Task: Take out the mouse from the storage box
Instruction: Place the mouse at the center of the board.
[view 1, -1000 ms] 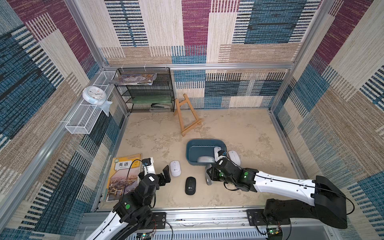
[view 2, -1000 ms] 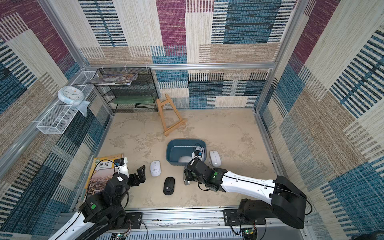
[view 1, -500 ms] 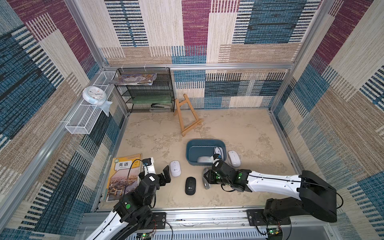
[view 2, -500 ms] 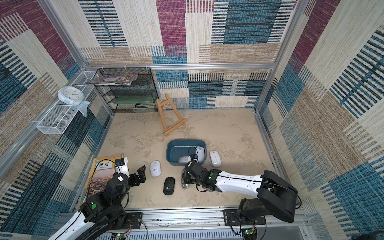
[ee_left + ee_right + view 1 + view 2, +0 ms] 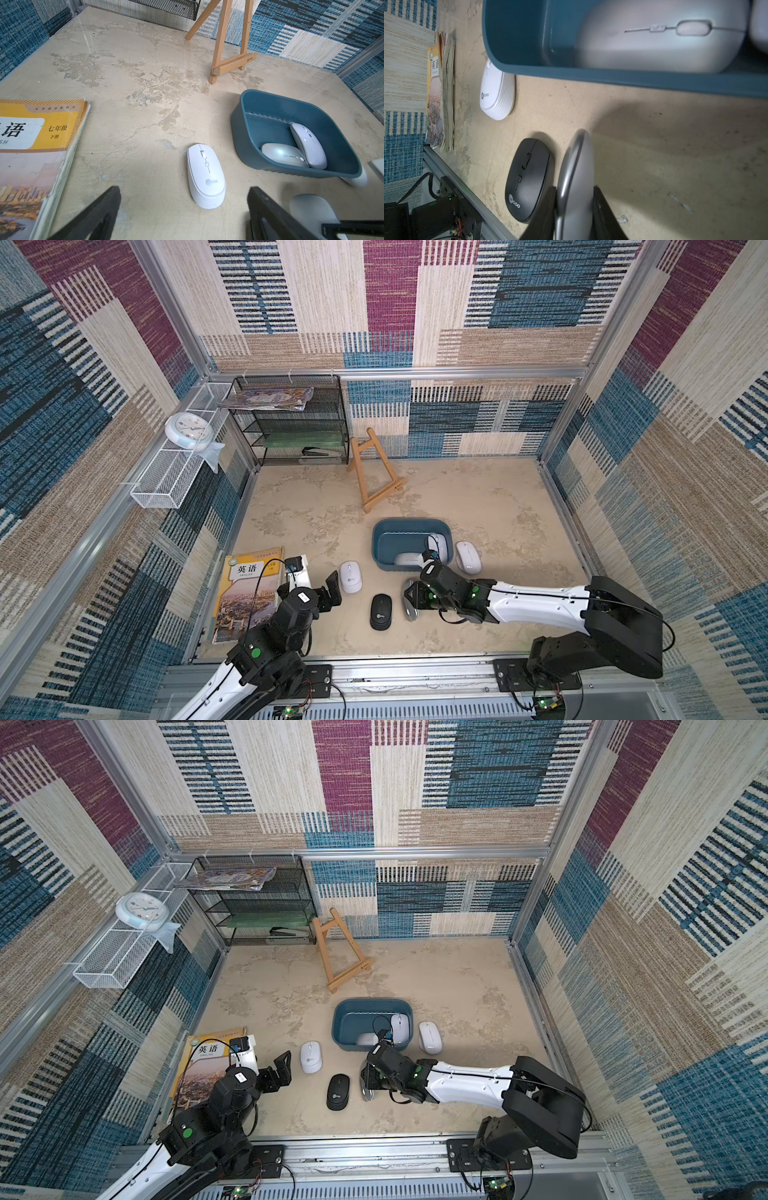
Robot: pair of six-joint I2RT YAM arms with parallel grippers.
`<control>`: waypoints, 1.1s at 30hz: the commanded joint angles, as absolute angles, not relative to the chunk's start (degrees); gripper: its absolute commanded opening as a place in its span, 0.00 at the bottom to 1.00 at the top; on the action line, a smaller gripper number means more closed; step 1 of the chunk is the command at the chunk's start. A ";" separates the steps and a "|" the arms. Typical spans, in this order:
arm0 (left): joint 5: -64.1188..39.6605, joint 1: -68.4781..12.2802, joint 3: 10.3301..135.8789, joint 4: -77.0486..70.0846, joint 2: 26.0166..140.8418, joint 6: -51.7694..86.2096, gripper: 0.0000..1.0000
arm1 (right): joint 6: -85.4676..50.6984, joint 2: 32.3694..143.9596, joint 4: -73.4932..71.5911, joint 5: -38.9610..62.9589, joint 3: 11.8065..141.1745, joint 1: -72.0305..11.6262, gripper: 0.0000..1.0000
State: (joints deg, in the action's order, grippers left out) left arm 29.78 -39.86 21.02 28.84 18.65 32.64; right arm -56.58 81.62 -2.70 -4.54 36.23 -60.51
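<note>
1. Right gripper [image 5: 574, 199] clamped on silver mouse [image 5: 577, 164], held on edge outside storage box [image 5: 409, 522], just beside black mouse [image 5: 527, 178].
2. Pale grey mouse [image 5: 282, 154] and white mouse [image 5: 308, 145] left inside box.
3. Left gripper [image 5: 330, 591] jaws apart, holding nothing.

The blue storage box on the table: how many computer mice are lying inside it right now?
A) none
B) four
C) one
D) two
D: the left wrist view looks down into the storage box and shows a silver-grey mouse and a white mouse lying next to each other inside it.
</note>
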 commanded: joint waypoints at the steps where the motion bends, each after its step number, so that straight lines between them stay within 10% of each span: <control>1: 30.34 -39.81 21.09 28.19 18.59 32.43 0.99 | -59.28 81.92 -3.86 -5.61 35.56 -60.56 0.29; 33: 29.63 -39.81 21.11 27.52 19.48 32.26 0.99 | -64.03 81.91 -15.03 0.18 28.40 -56.16 0.40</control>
State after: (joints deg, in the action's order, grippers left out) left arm 29.69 -39.86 21.02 28.80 19.18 32.67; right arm -62.96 82.39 -12.75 -0.47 29.17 -56.36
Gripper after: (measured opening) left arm 0.992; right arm 0.399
